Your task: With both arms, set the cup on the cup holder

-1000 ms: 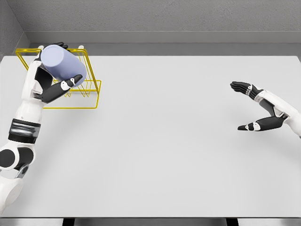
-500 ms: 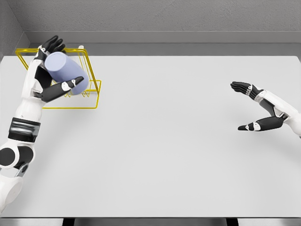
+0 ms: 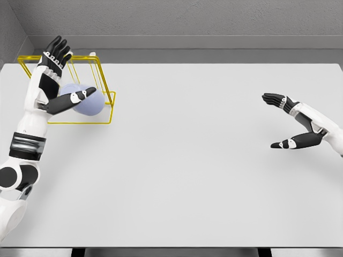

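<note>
Now that left hand [image 3: 56, 75] let go, fingers splayed, cup [image 3: 86, 101] dropped into rack [image 3: 104, 80]; placement prob done. Right hand [image 3: 292, 120] idle, fingers apart, far right of rack.

The cup [image 3: 86, 101] beside my left hand [image 3: 53, 75] looks like smooth matt lavender plastic. The cup holder [image 3: 102, 91] around it is thin glossy yellow wire, apparently coated metal. Beneath the holder, the table [image 3: 187, 160] is a smooth, matt, pale grey surface.
</note>
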You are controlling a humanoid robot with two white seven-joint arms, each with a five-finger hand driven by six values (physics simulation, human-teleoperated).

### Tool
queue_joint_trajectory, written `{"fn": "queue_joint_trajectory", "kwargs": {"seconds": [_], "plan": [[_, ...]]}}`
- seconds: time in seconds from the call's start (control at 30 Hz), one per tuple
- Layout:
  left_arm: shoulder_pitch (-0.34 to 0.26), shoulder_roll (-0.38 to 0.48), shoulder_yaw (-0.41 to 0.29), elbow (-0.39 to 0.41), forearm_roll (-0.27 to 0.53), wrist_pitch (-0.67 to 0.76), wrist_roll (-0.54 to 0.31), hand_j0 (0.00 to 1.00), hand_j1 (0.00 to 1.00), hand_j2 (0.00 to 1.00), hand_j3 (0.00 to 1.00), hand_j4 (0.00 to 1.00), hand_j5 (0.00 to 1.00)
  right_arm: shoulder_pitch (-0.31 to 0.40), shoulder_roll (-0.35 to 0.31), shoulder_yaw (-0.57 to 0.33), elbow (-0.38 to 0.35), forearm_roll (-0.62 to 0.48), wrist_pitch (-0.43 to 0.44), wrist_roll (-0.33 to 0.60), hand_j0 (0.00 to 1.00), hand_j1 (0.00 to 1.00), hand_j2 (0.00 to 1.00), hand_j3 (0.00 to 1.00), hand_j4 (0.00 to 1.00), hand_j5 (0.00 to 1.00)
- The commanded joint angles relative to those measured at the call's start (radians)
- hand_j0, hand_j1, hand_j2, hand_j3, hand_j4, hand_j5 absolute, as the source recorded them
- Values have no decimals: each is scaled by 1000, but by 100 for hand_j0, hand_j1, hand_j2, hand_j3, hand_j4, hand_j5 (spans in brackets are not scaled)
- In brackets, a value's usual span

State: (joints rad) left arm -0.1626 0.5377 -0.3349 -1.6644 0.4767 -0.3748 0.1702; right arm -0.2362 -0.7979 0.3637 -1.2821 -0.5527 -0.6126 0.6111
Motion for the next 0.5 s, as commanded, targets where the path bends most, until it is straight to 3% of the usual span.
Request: {"fn": "queue_joint_trajectory", "kwargs": {"seconds": [0.0,0.47], "plan": [[0,1,0,-3,0,-1,0,100,100,100,100,100,100,0,-1,0,0,-7,2,0,100,100,100,100,100,100],[52,7,79,-78,-9,-15,0,100,100,100,100,100,100,-3,11,-9,9,-7,2,0,100,100,100,100,100,100]]}}
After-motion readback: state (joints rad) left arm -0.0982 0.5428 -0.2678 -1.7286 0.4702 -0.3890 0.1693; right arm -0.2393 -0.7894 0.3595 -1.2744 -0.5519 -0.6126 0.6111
